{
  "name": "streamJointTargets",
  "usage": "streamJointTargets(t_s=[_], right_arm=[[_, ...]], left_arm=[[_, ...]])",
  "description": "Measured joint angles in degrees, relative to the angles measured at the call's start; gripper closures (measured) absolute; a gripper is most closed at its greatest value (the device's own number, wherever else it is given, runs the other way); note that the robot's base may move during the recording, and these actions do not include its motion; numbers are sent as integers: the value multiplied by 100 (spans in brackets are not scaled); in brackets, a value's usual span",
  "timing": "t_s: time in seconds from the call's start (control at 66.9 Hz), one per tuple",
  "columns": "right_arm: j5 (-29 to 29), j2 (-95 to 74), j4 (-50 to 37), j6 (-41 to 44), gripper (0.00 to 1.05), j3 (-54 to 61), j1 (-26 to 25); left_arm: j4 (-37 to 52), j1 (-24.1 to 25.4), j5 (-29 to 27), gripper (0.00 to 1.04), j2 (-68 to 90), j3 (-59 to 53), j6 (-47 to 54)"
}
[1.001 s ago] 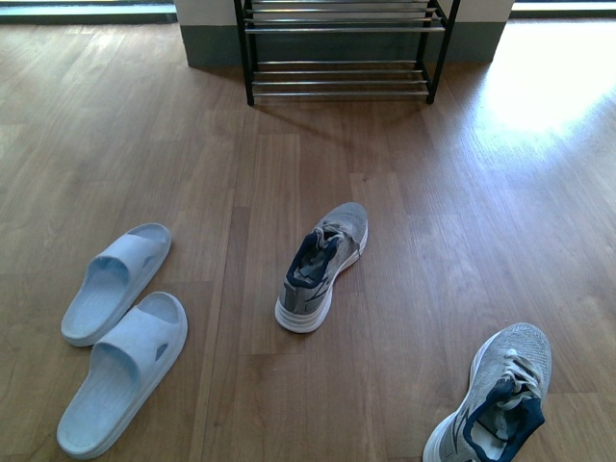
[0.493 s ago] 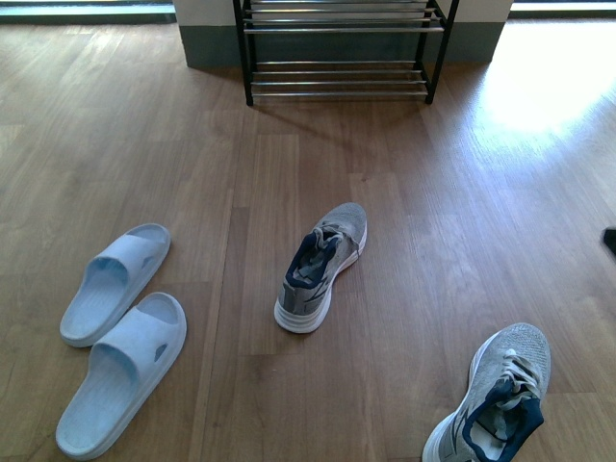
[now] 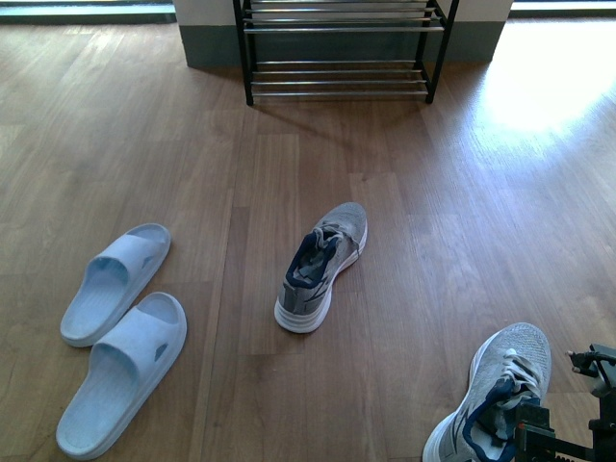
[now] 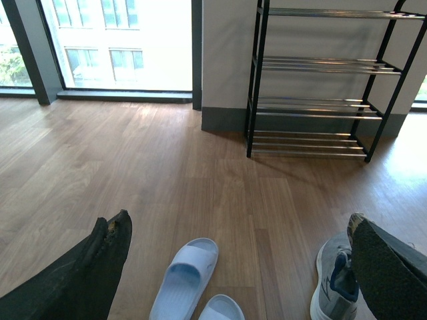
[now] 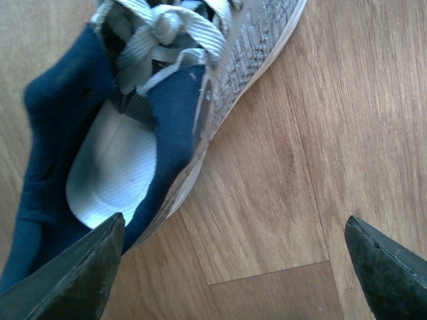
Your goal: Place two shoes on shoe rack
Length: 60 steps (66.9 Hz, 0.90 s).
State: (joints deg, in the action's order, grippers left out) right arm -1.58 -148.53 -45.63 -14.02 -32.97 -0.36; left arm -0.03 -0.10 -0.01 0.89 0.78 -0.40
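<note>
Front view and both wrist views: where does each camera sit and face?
Front view: robot's body, facing the shoe rack; right gripper in the corner.
Left wrist view: left arm, facing the same shoe rack; left gripper open.
Right wrist view: right arm, looking down on the grey sneaker, also in front view.
</note>
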Motion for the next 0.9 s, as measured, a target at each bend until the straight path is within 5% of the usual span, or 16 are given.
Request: streamJointTargets(t_s=[0.628, 0.897], right_arm=[[-186, -1095, 267, -817, 9, -1419, -151], [-164, -1300, 214, -870, 49, -1563, 44]], left_arm=[[0, 0, 0, 9, 0, 0, 0], [0, 0, 0, 9, 2, 0, 0]])
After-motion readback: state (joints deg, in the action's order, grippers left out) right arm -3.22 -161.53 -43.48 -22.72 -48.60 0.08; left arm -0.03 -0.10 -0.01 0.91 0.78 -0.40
